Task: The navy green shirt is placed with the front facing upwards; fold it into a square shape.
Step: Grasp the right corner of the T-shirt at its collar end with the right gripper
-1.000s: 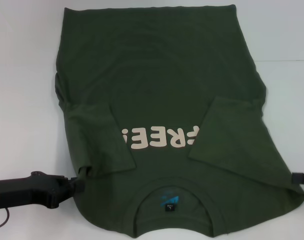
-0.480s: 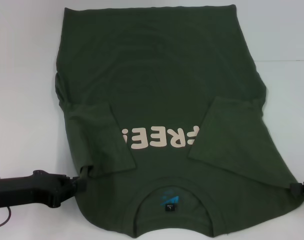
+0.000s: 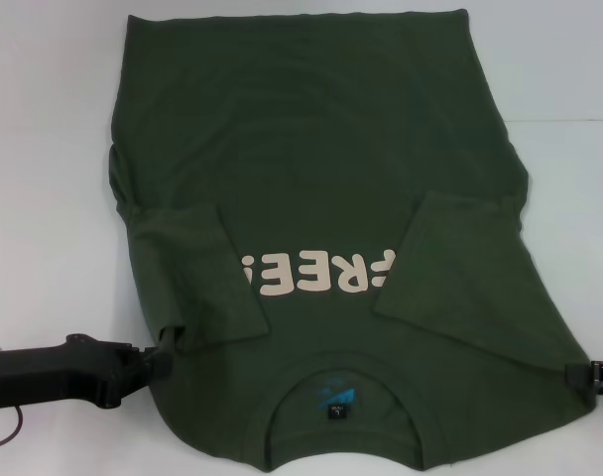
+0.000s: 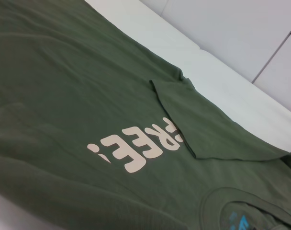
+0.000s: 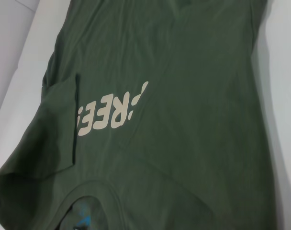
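Laid out flat, front up: the navy green shirt (image 3: 321, 188), spread across most of the white counter (image 3: 44, 149). Collar (image 3: 339, 382) sits at 6 o'clock, nearest the robot; hem runs along the far edge at 12 o'clock. Cream "FREE" lettering (image 3: 316, 276) reads upside down from the robot's side, just beyond the collar toward 12. Blue neck label (image 3: 338, 394) and small black one show inside the neckline.

Sleeves: both folded inward over the chest. Left sleeve (image 3: 197, 278) lies at about 9 o'clock of the lettering, its edge reaching the end of the word; right sleeve (image 3: 450, 278) lies at about 3 o'clock, covering the first letter in part.

Left claw (image 3: 163, 359): black, at about 8 o'clock of the shirt, tip touching the cloth at the left shoulder edge just beside the folded left sleeve. Whether its fingers are apart or together, I cannot tell.

Right claw (image 3: 591, 375): only a small black tip in sight at the picture's edge, about 4 o'clock of the shirt, meeting the right shoulder corner. Its finger state cannot be told either.

Left wrist view: lettering (image 4: 136, 148) and folded right sleeve (image 4: 212, 129), cloth smooth. Right wrist view: lettering (image 5: 112, 112) and the folded left sleeve (image 5: 52, 139).
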Robot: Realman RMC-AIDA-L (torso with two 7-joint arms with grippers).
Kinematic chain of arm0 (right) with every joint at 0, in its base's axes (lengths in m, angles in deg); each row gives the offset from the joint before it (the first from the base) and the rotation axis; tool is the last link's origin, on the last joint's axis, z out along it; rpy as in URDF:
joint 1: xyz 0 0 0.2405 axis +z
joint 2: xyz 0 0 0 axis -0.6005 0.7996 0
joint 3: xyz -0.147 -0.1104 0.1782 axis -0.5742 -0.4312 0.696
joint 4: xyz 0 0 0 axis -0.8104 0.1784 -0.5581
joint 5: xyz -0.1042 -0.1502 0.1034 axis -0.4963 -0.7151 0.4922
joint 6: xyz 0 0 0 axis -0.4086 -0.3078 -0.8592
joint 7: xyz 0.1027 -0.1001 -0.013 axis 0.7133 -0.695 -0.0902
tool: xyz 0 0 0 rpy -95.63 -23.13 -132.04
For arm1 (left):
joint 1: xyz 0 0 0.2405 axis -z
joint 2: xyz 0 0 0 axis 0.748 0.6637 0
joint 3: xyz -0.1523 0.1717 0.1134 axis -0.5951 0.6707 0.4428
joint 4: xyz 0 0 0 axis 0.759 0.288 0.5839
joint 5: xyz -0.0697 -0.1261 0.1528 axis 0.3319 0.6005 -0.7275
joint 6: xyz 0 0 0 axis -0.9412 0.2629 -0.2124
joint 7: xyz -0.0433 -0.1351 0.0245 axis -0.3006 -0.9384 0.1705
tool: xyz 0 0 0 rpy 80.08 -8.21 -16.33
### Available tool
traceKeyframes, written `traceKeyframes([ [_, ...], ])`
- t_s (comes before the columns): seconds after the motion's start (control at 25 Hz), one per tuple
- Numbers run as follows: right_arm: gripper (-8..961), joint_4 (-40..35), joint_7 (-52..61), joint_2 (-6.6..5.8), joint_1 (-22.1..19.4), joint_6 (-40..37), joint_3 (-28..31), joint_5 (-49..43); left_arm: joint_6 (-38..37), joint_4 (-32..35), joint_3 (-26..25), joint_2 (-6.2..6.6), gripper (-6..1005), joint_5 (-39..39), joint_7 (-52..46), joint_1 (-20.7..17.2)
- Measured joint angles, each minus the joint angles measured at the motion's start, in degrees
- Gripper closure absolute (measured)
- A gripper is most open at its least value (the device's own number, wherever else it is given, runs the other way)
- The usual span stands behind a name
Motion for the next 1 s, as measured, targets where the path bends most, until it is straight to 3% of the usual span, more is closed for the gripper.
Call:
traceKeyframes([
  [0.44, 9, -0.16, 0.52, -0.63, -1.19, 0.22, 0.84, -0.04, 0.15, 0.00, 0.00, 0.08, 947, 0.10, -0.01, 0.11],
  [1.0, 9, 0.03, 0.41, 0.65, 0.28, 1.05, 0.33, -0.43, 0.32, 0.00, -0.43, 0.08, 948, 0.12, 0.00, 0.24],
])
